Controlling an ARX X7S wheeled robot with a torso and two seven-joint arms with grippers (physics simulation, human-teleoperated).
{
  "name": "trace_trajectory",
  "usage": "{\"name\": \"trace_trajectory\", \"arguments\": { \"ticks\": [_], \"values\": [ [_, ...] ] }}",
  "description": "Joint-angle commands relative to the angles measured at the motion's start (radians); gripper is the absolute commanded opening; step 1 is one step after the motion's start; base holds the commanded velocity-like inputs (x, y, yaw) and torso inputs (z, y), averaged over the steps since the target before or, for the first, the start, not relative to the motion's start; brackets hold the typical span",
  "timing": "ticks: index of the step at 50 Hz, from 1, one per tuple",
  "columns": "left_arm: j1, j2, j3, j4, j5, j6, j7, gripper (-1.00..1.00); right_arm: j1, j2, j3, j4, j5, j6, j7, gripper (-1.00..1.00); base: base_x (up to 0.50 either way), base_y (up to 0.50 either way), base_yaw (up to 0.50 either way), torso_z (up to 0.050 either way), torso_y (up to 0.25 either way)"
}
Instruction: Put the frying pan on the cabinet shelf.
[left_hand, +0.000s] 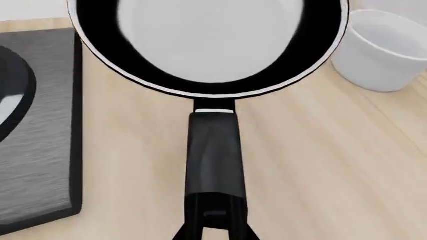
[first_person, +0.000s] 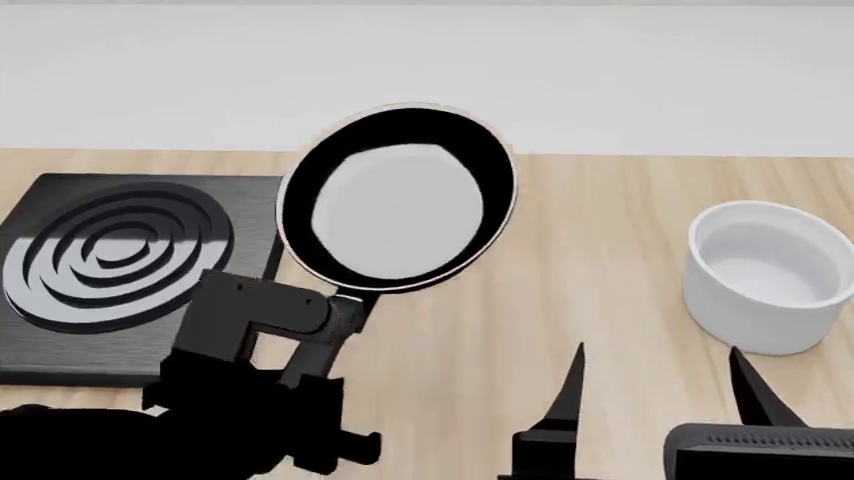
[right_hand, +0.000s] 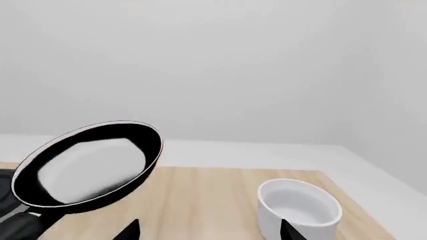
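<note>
The frying pan (first_person: 398, 198), black with a glossy grey-white inside, is held up above the wooden counter (first_person: 587, 270), tilted toward me. My left gripper (first_person: 344, 318) is shut on its long black handle (left_hand: 213, 160). The pan fills the left wrist view (left_hand: 207, 40) and shows raised in the right wrist view (right_hand: 87, 165). My right gripper (first_person: 657, 378) is open and empty, low at the front, just left of the white bowl; its fingertips (right_hand: 127, 231) show in the right wrist view. No cabinet shelf is in view.
A square black hotplate (first_person: 120, 260) with concentric rings lies at the left of the counter. A white round bowl (first_person: 767, 275) stands at the right, also in the right wrist view (right_hand: 299, 207). A plain white wall (first_person: 427, 70) runs behind the counter.
</note>
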Motion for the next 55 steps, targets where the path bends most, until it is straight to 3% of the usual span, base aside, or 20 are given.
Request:
{"name": "trace_trajectory", "arguments": {
  "ticks": [1, 23, 37, 55],
  "values": [
    [-0.038, -0.063, -0.165, 0.131, -0.115, -0.041, -0.102, -1.0, -0.003, -0.023, 0.026, 0.012, 0.002, -0.052, -0.039, 1.0, 0.0, 0.0, 0.0, 0.0, 0.0],
    [-0.06, -0.294, -0.367, 0.26, -0.462, -0.067, -0.357, -1.0, 0.002, -0.01, 0.033, -0.009, 0.03, -0.046, -0.032, 1.0, 0.0, 0.0, 0.0, 0.0, 0.002],
    [-0.051, -0.459, -0.448, 0.216, -0.518, -0.077, -0.362, -1.0, 0.005, -0.005, 0.026, -0.006, 0.042, -0.064, -0.034, 1.0, 0.0, 0.0, 0.0, 0.0, 0.002],
    [-0.041, -0.554, -0.501, 0.129, -0.485, -0.044, -0.381, -1.0, -0.024, 0.008, 0.004, 0.026, 0.028, -0.163, -0.062, 1.0, 0.0, 0.0, 0.0, 0.0, 0.002]
  ]
}}
